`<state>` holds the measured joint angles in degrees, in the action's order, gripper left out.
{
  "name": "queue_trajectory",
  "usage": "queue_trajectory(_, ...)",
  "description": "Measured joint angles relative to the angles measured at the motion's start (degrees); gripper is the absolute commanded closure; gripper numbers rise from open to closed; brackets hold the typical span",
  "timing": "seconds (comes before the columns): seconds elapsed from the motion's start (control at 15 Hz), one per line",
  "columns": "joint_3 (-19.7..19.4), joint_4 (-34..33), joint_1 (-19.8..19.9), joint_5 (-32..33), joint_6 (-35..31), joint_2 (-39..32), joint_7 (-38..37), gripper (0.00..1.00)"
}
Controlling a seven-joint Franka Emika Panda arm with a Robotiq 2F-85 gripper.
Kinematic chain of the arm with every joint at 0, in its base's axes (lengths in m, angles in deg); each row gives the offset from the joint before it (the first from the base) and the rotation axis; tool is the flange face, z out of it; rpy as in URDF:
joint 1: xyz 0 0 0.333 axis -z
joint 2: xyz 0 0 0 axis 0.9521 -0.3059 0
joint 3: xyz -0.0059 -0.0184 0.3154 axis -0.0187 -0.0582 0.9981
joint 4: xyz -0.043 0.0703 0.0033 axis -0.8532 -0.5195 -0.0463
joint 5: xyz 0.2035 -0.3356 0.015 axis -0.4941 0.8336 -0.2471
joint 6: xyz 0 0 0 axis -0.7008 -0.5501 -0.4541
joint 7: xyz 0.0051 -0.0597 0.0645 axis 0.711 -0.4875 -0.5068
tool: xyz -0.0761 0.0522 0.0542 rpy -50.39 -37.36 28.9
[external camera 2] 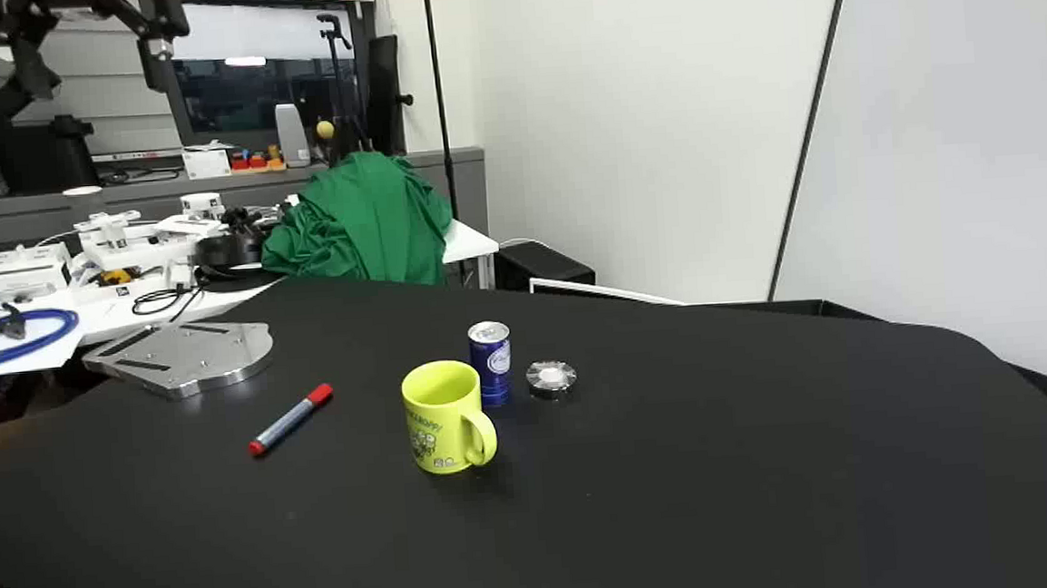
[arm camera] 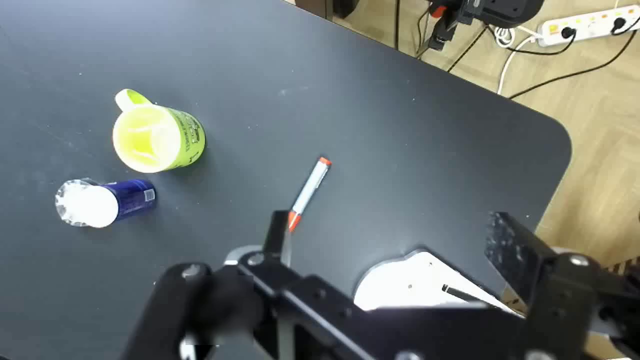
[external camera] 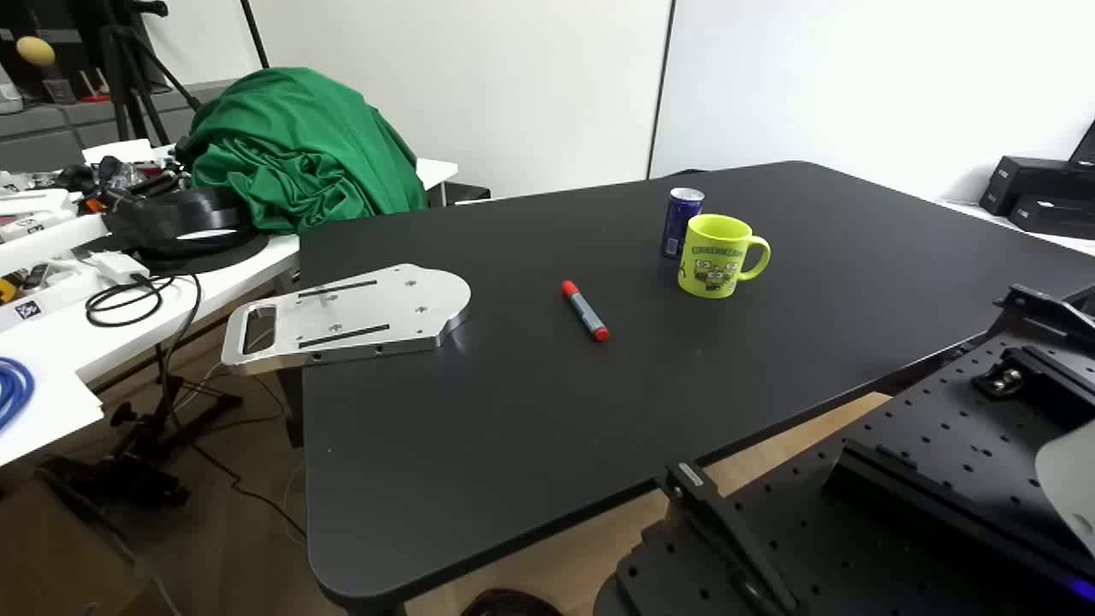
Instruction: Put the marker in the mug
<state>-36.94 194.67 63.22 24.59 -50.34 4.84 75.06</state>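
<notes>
Overhead, the black two-fingered gripper [arm camera: 390, 222] hung released, its fingers spread well apart. On the broad black table [external camera: 513, 479], a slim, grey-bodied, red-ended marker [external camera: 585, 310] lay flat and slantwise, between a silvery slotted metal plate [external camera: 368, 310] and a yellow-green mug [external camera: 715, 257] with a dark cartoon print. The mug stood upright, its handle out to the side, apart from the marker. Just beside the mug rose a slim blue can [external camera 2: 490, 369] with a silvery top, and in an exterior view a small, round, glassy-looking disc [external camera 2: 551, 378] lay near that can. The plate jutted past the table's edge.
</notes>
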Motion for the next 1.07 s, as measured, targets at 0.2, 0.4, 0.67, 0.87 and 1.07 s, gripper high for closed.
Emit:
queue_trajectory(0.2, 0.0, 0.0, 0.0, 0.0, -0.2, 0.0, 0.0, 0.0)
queue_trajectory(0.4, 0.0, 0.0, 0.0, 0.0, -0.2, 0.0, 0.0, 0.0)
queue_trajectory(0.67, -0.1, 0.1, 0.0, 0.4, -2.5, 0.0, -0.2, 0.0)
queue_trajectory(0.87, -0.7, 0.2, 0.5, 0.4, -12.0, -0.5, -2.4, 0.0)
queue_trajectory(1.07, -2.0, 0.3, 1.5, -0.4, -20.4, -2.3, -6.3, 0.0)
